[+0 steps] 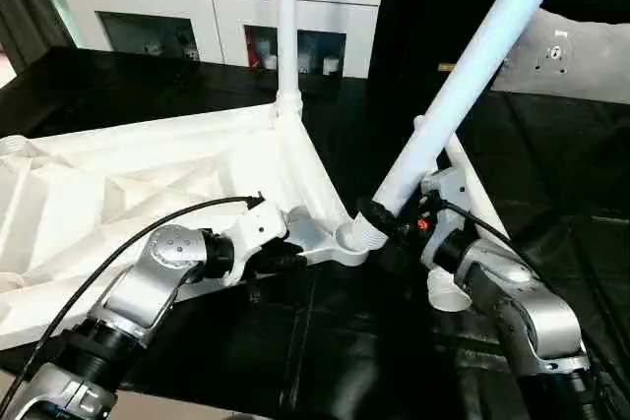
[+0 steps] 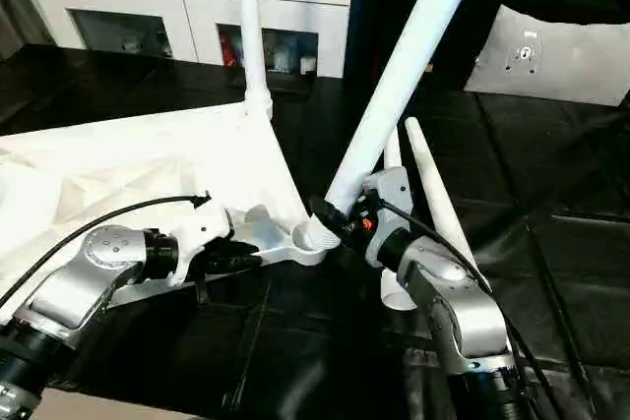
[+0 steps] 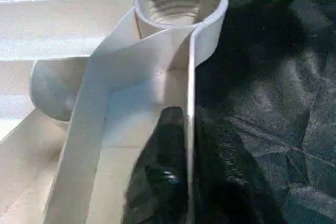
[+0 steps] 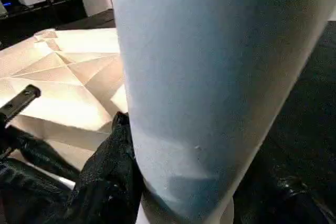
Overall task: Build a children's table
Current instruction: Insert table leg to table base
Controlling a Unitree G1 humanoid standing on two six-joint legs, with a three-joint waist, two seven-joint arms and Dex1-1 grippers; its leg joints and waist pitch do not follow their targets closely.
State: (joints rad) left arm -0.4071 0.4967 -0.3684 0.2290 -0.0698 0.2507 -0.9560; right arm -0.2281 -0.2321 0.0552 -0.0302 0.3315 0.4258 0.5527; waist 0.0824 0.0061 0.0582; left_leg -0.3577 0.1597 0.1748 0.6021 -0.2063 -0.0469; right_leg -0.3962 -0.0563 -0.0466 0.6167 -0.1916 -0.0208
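Note:
The white table top (image 1: 118, 184) lies upside down on the black mat, ribbed underside up. One leg (image 1: 285, 27) stands upright in its far corner socket. My right gripper (image 1: 394, 228) is shut on the lower end of a second, tilted leg (image 1: 472, 66). That leg's threaded end sits at the near corner socket (image 1: 349, 240). My left gripper (image 3: 190, 116) is shut on the thin rim wall of the top, just short of that socket (image 3: 178, 3), one finger on each side. Another leg (image 2: 433, 184) lies on the mat behind my right arm.
A white cabinet (image 1: 217, 7) with shelves stands at the back. A flat white board (image 1: 571, 56) leans at the back right. The black mat (image 1: 325, 341) has creases between my arms. The wide end of a lying leg (image 1: 448, 292) pokes out beside my right forearm.

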